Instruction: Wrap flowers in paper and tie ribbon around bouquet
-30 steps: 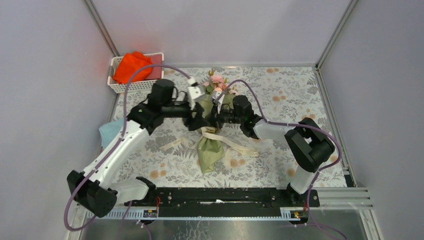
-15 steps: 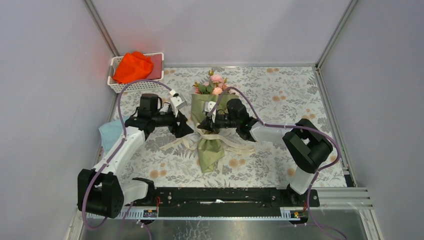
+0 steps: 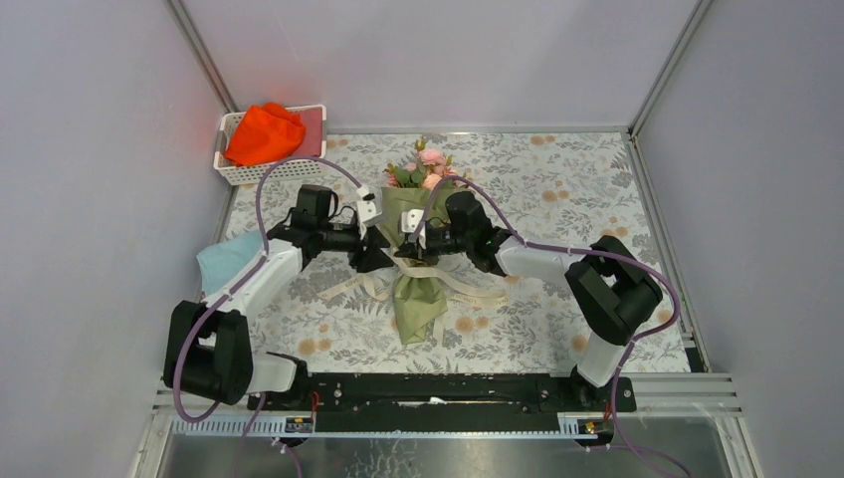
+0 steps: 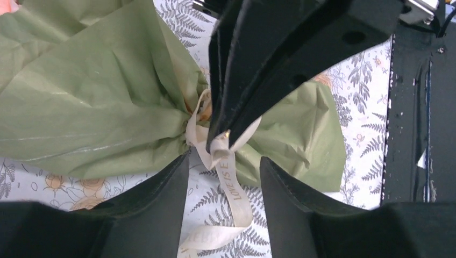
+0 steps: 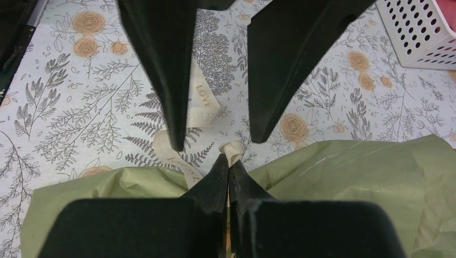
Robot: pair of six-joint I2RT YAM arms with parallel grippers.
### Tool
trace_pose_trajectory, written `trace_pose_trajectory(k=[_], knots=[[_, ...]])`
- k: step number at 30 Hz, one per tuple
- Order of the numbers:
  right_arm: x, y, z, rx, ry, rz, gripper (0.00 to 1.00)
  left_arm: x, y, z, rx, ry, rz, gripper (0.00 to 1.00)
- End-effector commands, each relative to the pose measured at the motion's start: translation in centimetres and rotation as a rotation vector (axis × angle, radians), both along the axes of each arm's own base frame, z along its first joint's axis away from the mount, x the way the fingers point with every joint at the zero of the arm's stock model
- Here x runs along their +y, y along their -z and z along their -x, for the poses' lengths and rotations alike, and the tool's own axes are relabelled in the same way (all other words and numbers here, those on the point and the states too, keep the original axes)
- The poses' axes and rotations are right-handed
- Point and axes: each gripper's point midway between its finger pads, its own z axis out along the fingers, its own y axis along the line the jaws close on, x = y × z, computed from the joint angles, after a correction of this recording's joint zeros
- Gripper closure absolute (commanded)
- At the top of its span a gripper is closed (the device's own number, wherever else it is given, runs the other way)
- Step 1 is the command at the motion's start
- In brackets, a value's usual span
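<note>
Bouquet (image 3: 418, 304) lies mid-bench (image 3: 557, 179); left arm (image 3: 264, 279) has swung back in to its waist.
Left wrist: left jaws apart, straddling the ribbon (image 4: 230, 174) tail.
Right wrist: right jaws clamped on the ribbon loop. Knot pull likely next.

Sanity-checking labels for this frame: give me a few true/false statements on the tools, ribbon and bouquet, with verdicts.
1. The right tool is shut on the ribbon at the waist of the bouquet. True.
2. The left tool grips the ribbon. False: its jaws stand apart, the ribbon tail between them.
3. The roses face the near side. False: they face the far side.
4. The basket holds an orange-red cloth. True.
</note>
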Motion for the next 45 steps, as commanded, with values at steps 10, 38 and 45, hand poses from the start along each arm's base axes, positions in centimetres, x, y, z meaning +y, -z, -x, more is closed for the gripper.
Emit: trace_pose_trajectory(k=[10, 38, 45], knots=[[1.0, -2.7, -0.1, -0.067, -0.051, -0.047, 1.0, -1.6, -2.1, -1.4, -0.117, 0.065, 0.058, 0.58], [-2.8, 1.3, -2.3, 0.241, 0.166, 0.127, 0.64, 0.5, 0.1, -1.1, -0.181, 0.066, -0.057, 1.0], [-2.1, 3.2, -1.9, 0.271, 0.114, 0.185, 0.58, 0.5, 0.2, -1.1, -0.183, 0.061, -0.058, 1.0]])
